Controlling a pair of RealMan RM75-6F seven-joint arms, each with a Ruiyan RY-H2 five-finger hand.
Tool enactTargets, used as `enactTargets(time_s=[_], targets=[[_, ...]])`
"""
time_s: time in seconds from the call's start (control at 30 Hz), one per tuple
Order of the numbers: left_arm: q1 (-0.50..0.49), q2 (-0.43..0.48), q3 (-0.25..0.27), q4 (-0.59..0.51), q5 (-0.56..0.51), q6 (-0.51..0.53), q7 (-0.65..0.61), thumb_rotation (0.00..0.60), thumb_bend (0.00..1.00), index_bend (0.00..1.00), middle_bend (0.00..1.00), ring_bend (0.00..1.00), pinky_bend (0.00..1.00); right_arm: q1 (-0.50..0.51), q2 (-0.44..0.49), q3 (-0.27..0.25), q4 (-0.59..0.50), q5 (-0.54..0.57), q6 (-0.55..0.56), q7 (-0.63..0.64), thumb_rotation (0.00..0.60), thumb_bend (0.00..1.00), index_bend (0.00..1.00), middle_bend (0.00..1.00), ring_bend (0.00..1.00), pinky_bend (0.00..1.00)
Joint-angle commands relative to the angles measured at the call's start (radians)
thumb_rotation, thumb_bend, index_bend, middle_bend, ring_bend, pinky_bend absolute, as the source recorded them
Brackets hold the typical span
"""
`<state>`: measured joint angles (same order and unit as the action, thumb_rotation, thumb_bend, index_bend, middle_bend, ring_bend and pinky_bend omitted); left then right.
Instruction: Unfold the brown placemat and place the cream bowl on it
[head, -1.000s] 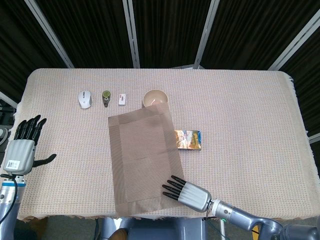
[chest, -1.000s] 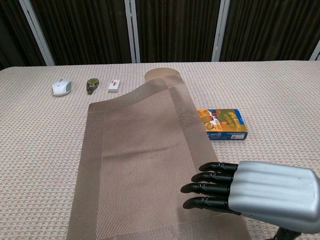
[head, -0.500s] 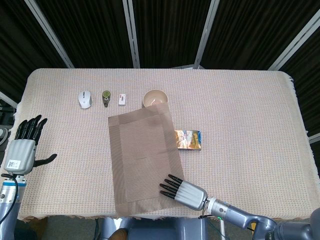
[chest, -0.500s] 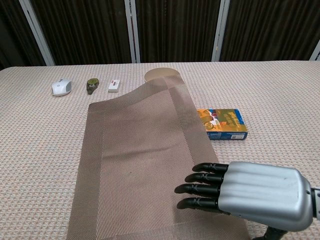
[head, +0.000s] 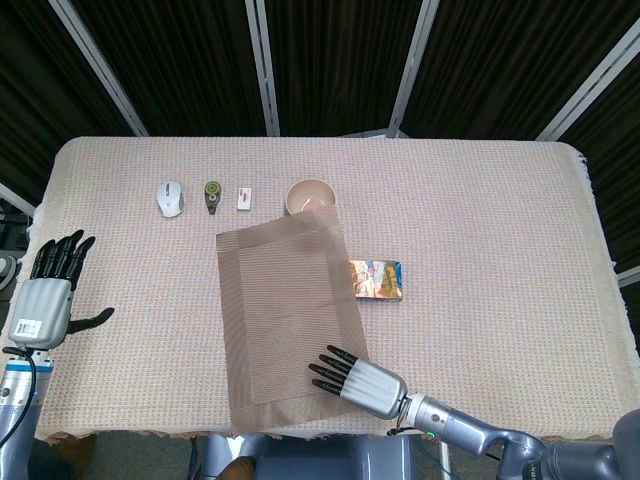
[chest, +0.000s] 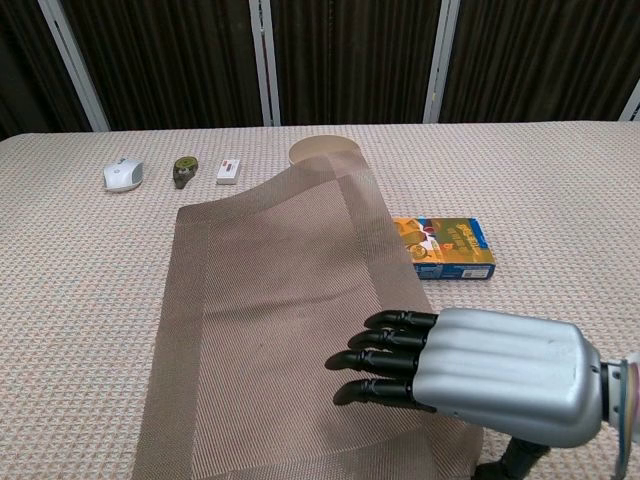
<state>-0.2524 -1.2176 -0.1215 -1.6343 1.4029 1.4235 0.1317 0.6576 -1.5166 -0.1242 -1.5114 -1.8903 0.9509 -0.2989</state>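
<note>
Placemat (head: 285, 315), one, brown and woven with a darker border, lies unfolded in the middle of the table (head: 500, 250), its long side running from the near edge toward the far side. Its far right corner rides up against the single cream bowl (head: 310, 195), which stands just beyond it; in the chest view that corner (chest: 340, 170) lifts off the cloth and hides the lower part of the bowl (chest: 322, 150). The bowl is therefore at the mat's far edge, not on its flat field.

One small printed box (head: 376, 279), blue and orange, lies just beside the mat's right edge. Three small things sit in a row on the far left of the table: one white computer mouse (head: 170, 197), one dark green round-bodied item (head: 212, 196), and one small white tag-like piece (head: 244, 198).

Two hands are visible. The right hand (head: 352, 377) lies low over the mat's near right corner, palm down, black fingers (chest: 385, 343) straight, side by side and pointing left across the weave, holding nothing. The left hand (head: 48, 295) hovers at the near left table edge, well apart from the mat, fingers spread toward the far side and thumb out to the right, empty.
</note>
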Motion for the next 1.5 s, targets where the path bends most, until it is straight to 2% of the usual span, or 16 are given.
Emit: enactTargets(time_s=[0.03, 0.17, 0.27, 0.43, 0.53, 0.8, 0.87, 0.93, 1.03, 1.13, 1.3, 1.43, 1.5], targets=[[0.000, -0.001, 0.000, 0.001, 0.001, -0.001, -0.001, 0.600, 0.00, 0.00, 0.00, 0.00, 0.00, 0.007, 0.000, -0.004, -0.001, 0.000, 0.003, 0.019, 0.600, 0.19, 0.20, 0.00, 0.00, 0.00], [-0.001, -0.002, -0.001, 0.005, 0.004, -0.001, -0.003, 0.600, 0.00, 0.00, 0.00, 0.00, 0.00, 0.018, -0.014, -0.012, 0.019, -0.009, 0.020, 0.071, 0.600, 0.36, 0.33, 0.00, 0.00, 0.00], [-0.001, -0.001, -0.002, 0.006, 0.004, -0.003, -0.006, 0.600, 0.00, 0.00, 0.00, 0.00, 0.00, 0.021, -0.024, -0.021, 0.039, -0.030, 0.055, 0.112, 0.600, 0.43, 0.43, 0.00, 0.00, 0.00], [-0.002, -0.002, -0.002, 0.011, 0.003, -0.008, -0.012, 0.600, 0.00, 0.00, 0.00, 0.00, 0.00, 0.022, -0.033, -0.041, 0.067, -0.066, 0.115, 0.172, 0.600, 0.45, 0.65, 0.00, 0.00, 0.00], [-0.002, -0.002, -0.003, 0.013, 0.003, -0.009, -0.014, 0.600, 0.00, 0.00, 0.00, 0.00, 0.00, 0.018, -0.032, -0.062, 0.089, -0.089, 0.150, 0.199, 0.600, 0.44, 0.71, 0.00, 0.00, 0.00], [-0.003, -0.003, 0.000, 0.009, 0.008, -0.012, -0.013, 0.600, 0.00, 0.00, 0.00, 0.00, 0.00, -0.023, 0.024, -0.138, 0.164, -0.170, 0.286, 0.231, 0.600, 0.44, 0.73, 0.01, 0.00, 0.00], [-0.003, -0.003, 0.001, 0.007, 0.009, -0.013, -0.010, 0.600, 0.00, 0.00, 0.00, 0.00, 0.00, -0.035, 0.051, -0.152, 0.202, -0.193, 0.333, 0.229, 0.600, 0.44, 0.71, 0.02, 0.00, 0.00], [-0.003, -0.005, 0.002, 0.007, 0.010, -0.013, -0.007, 0.600, 0.00, 0.00, 0.00, 0.00, 0.00, -0.040, 0.073, -0.158, 0.239, -0.212, 0.367, 0.223, 0.600, 0.43, 0.64, 0.03, 0.00, 0.00], [-0.002, -0.007, 0.004, 0.006, 0.010, -0.013, -0.001, 0.600, 0.00, 0.00, 0.00, 0.00, 0.00, -0.043, 0.115, -0.149, 0.320, -0.236, 0.426, 0.191, 0.600, 0.43, 0.56, 0.05, 0.00, 0.00], [0.001, -0.008, 0.003, 0.005, 0.008, -0.008, 0.002, 0.600, 0.00, 0.00, 0.00, 0.00, 0.00, -0.022, 0.143, -0.114, 0.435, -0.271, 0.493, 0.139, 0.600, 0.43, 0.54, 0.07, 0.00, 0.00], [0.004, -0.008, 0.003, 0.005, 0.005, -0.006, 0.006, 0.600, 0.00, 0.00, 0.00, 0.00, 0.00, 0.030, 0.149, -0.083, 0.573, -0.328, 0.554, 0.100, 0.600, 0.41, 0.55, 0.10, 0.00, 0.00], [0.003, -0.013, 0.002, 0.012, -0.001, -0.011, 0.012, 0.600, 0.00, 0.00, 0.00, 0.00, 0.00, 0.102, 0.150, -0.059, 0.674, -0.350, 0.544, 0.099, 0.600, 0.39, 0.66, 0.11, 0.00, 0.00], [0.002, -0.016, 0.001, 0.015, -0.004, -0.013, 0.014, 0.600, 0.00, 0.00, 0.00, 0.00, 0.00, 0.125, 0.148, -0.057, 0.704, -0.354, 0.532, 0.097, 0.600, 0.39, 0.67, 0.10, 0.00, 0.00]])
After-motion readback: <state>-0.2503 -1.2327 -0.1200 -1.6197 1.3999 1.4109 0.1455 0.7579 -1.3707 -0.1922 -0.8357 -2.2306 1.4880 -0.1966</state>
